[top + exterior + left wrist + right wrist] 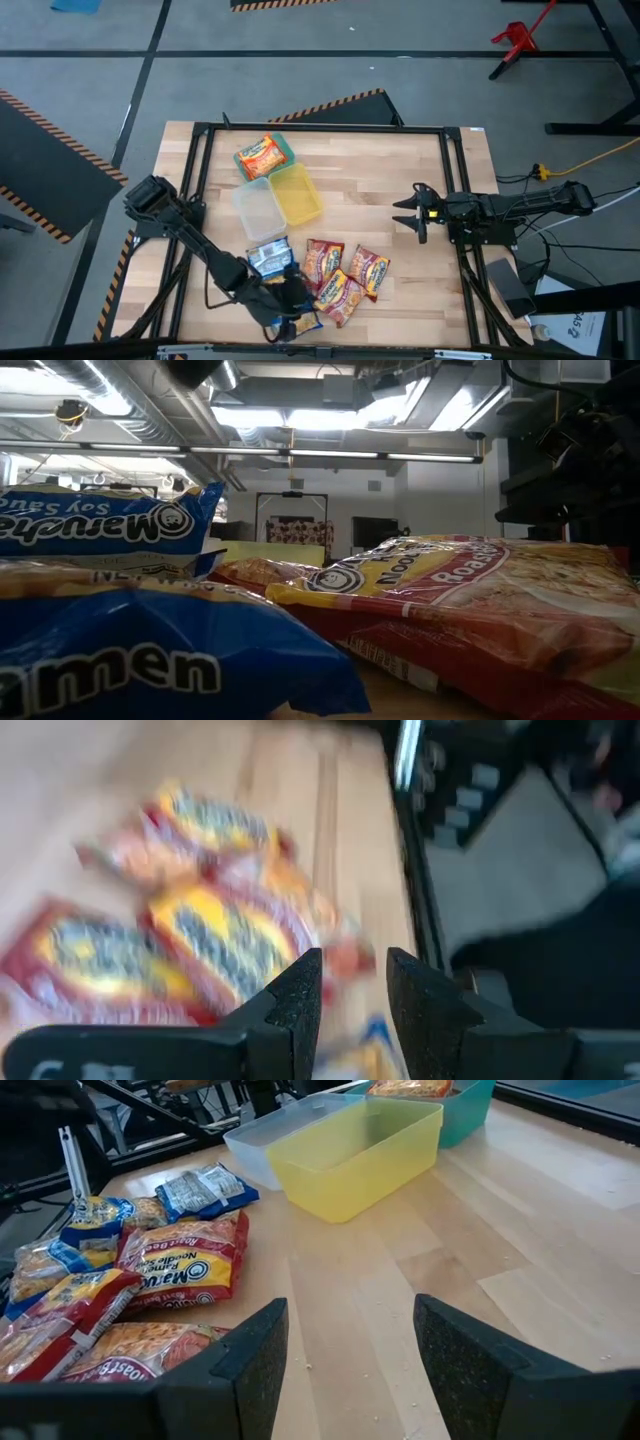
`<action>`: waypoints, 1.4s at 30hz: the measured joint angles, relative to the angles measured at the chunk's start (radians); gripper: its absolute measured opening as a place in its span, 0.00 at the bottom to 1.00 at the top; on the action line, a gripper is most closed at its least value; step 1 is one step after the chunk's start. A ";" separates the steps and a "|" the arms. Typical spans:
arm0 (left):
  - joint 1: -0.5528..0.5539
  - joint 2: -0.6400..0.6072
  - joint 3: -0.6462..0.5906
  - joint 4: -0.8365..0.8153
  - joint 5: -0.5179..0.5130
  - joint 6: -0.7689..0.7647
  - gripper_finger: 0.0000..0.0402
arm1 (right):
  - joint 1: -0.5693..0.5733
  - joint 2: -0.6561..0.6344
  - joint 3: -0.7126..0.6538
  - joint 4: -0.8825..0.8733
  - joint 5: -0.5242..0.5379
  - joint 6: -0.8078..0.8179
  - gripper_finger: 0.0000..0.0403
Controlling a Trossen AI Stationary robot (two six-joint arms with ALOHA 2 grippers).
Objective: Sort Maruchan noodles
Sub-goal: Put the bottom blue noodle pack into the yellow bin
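mostly crinkly flat ramen packets (340,275) heaped beside boxy yellow container (296,194)

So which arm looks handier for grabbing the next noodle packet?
Probably the left: its gripper hangs right by the packet pile, while the right gripper waits, open, at the table's far side.

Two dark jointed arms on a black frame. Left gripper (352,995): matte black wedge-shaped fingers. Right gripper (345,1355): black grainy-textured fingers, small yellow mark near wrist, trailing black cables.
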 joint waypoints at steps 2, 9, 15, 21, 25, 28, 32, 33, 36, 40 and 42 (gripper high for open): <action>-0.001 -0.002 0.004 -0.051 0.102 -0.053 0.27 | 0.000 0.000 0.000 0.000 0.001 -0.005 0.51; -0.014 -0.003 0.004 -0.090 0.232 -0.141 0.30 | 0.000 0.000 0.000 0.002 0.016 -0.010 0.51; -0.053 -0.003 0.004 -0.139 0.267 -0.209 0.36 | 0.000 0.000 0.000 0.002 0.016 -0.010 0.51; -0.088 -0.003 0.004 -0.127 0.355 -0.359 0.43 | 0.000 0.000 0.000 0.002 0.017 -0.010 0.51; -0.098 -0.003 0.004 -0.109 0.473 -0.482 0.47 | 0.000 0.000 0.000 0.004 0.032 -0.009 0.51; -0.115 -0.003 0.004 -0.120 0.501 -0.543 0.48 | 0.000 0.000 0.000 0.006 0.046 -0.009 0.51; -0.140 -0.003 0.004 -0.210 0.487 -0.632 0.48 | 0.000 0.000 0.000 0.007 0.053 -0.009 0.51; -0.145 -0.003 0.004 -0.232 0.477 -0.658 0.48 | 0.000 0.000 0.000 0.007 0.053 -0.009 0.51; -0.148 -0.003 0.004 -0.301 0.469 -0.743 0.47 | 0.000 0.000 0.000 0.007 0.053 -0.009 0.51; -0.147 -0.003 0.004 -0.335 0.449 -0.777 0.47 | 0.000 0.000 0.000 0.007 0.053 -0.009 0.51; -0.147 -0.003 0.007 -0.362 0.423 -0.778 0.47 | 0.000 0.000 0.000 0.007 0.052 -0.007 0.51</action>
